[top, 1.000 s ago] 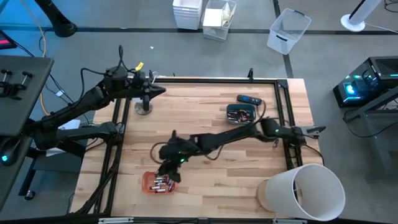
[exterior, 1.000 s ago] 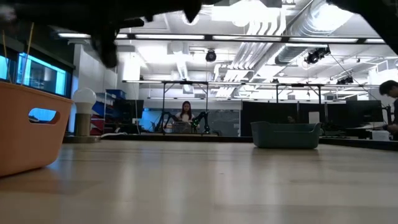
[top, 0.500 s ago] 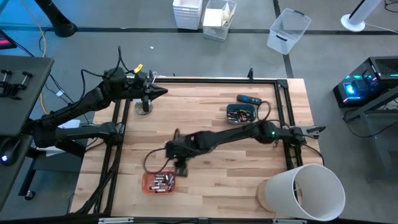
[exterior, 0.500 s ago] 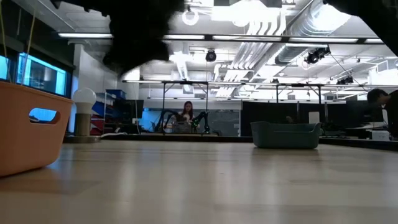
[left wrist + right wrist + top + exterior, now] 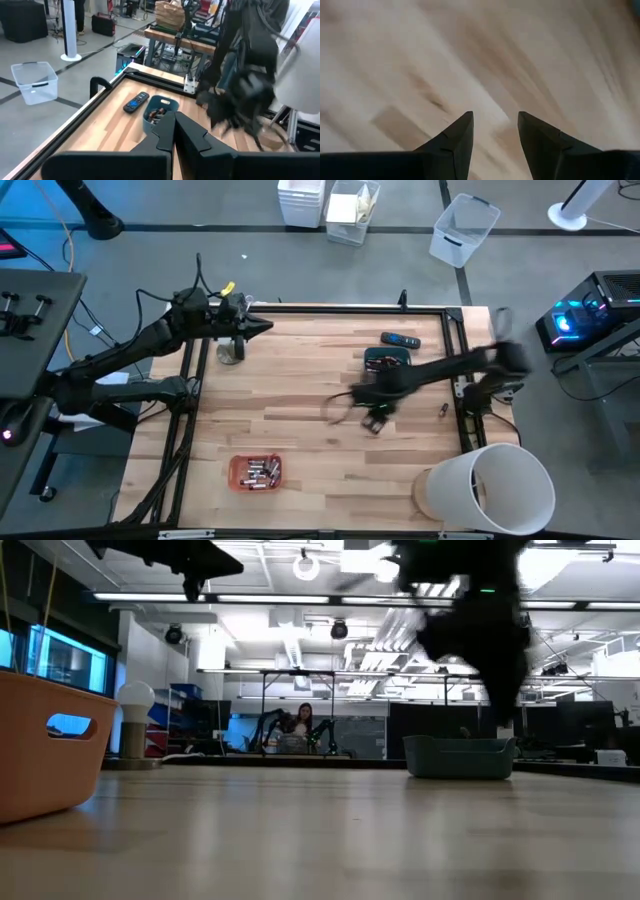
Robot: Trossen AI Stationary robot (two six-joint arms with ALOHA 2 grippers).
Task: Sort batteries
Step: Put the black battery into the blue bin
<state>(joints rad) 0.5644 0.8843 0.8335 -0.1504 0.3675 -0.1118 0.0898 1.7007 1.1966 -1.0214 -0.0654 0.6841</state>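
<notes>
Batteries (image 5: pixel 260 472) gathered in orange tray (image 5: pixel 240 465) on worktop (image 5: pixel 300 380), more in teal bin (image 5: pixel 388 362). Right gripper (image 5: pixel 375 418) mid-worktop, jaws parted, empty; left gripper (image 5: pixel 258 327) parked, jaws clenched.

orange tray (image 5: pixel 238 471), teal bin (image 5: pixel 402 356), white bucket (image 5: pixel 500 490)

A loose heap of small dark and silvery batteries (image 5: pixel 259 472) lay in the shallow orange tray (image 5: pixel 236 471) near the table's front left, while more batteries (image 5: pixel 156 113) filled the teal bin (image 5: pixel 385 354).
</notes>
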